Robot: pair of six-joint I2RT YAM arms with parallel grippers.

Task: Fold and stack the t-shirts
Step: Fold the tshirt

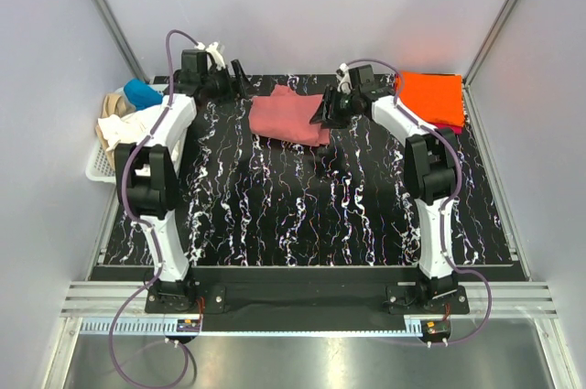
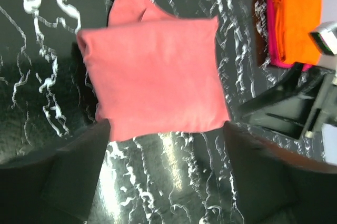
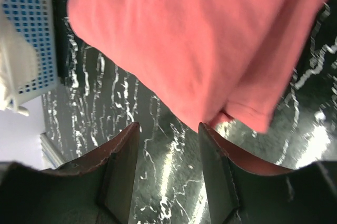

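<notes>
Right gripper (image 3: 168, 129): jaws apart, empty, at right edge of salmon-pink t-shirt (image 1: 288, 116). Left gripper (image 2: 166, 134): spread wide, empty, near shirt's left side. Shirt: folded to rough rectangle, far-middle of marbled table (image 1: 302, 215). Orange t-shirt (image 1: 430, 96) over magenta t-shirt (image 2: 274, 29), far-right corner. Step, likely: folding done, stacking due. Next move calls for gripping pink shirt without unfolding, carrying onto orange.

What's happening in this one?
Two robot arms are folding t-shirts. The pink shirt lies folded mid-table. The right gripper sits at its edge, jaws apart, nothing between them; the left gripper is wide open beside it. An orange shirt tops the stack at the far right; other shirts wait in the basket.
</notes>
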